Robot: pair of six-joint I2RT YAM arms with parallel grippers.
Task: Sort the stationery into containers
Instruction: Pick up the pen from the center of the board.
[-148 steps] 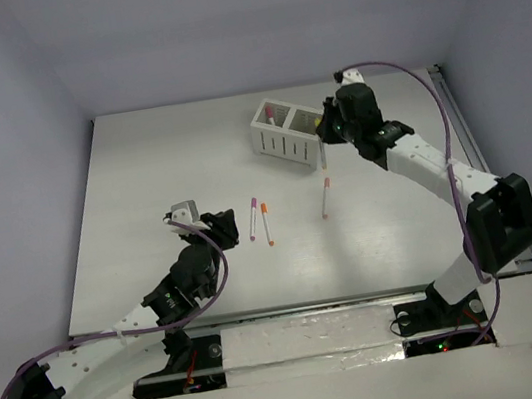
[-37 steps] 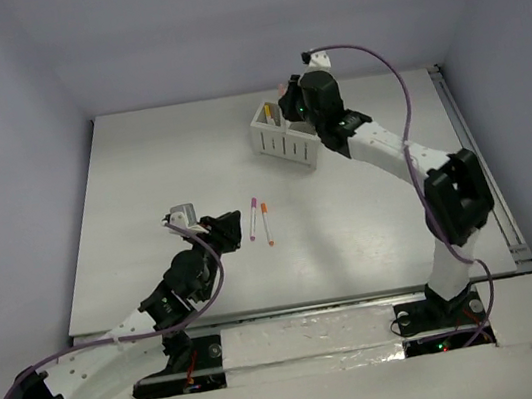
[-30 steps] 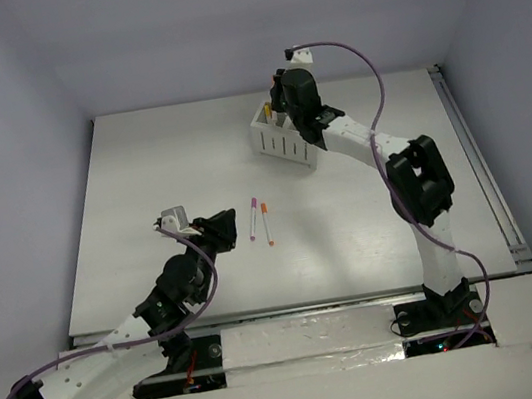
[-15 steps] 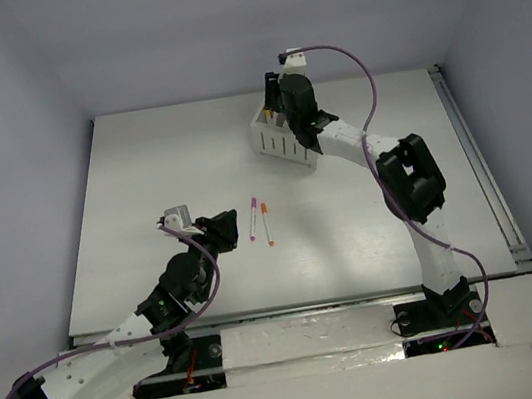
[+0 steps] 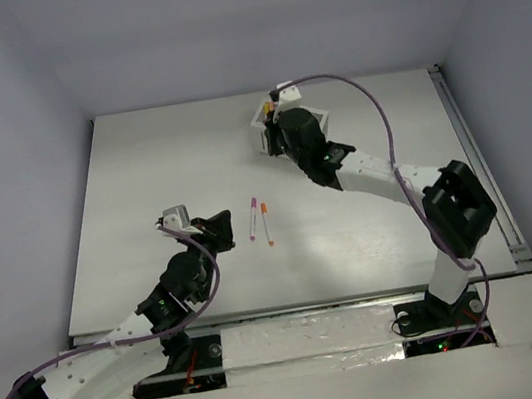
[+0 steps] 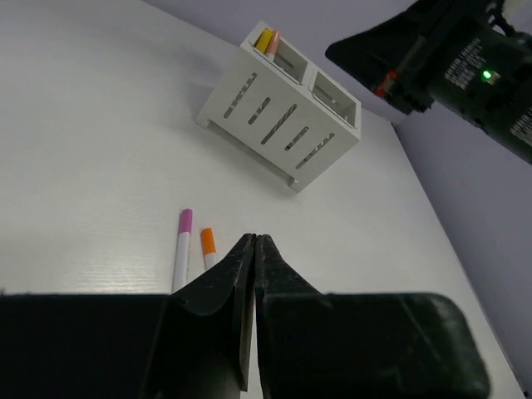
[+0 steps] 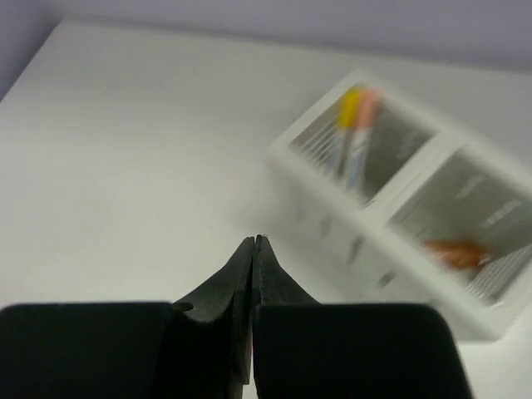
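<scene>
Box (image 7: 332, 220) just ahead of right claw (image 7: 255, 243) holds yellow pen (image 7: 347, 125), pink pen (image 7: 364, 137), orange block (image 7: 453, 252). Magenta pen (image 6: 181, 249) and orange pen (image 6: 209, 245) lie loose just ahead of left claw (image 6: 253, 249). Both claws pressed together, empty. Likely two pens left to sort.

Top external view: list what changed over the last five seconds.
The right arm swung left across the box and drew back on its near side, its fingers shut, empty. The pen lying right of the pair is gone from the table. The magenta-capped pen, orange-capped pen, box and left arm stayed put.
</scene>
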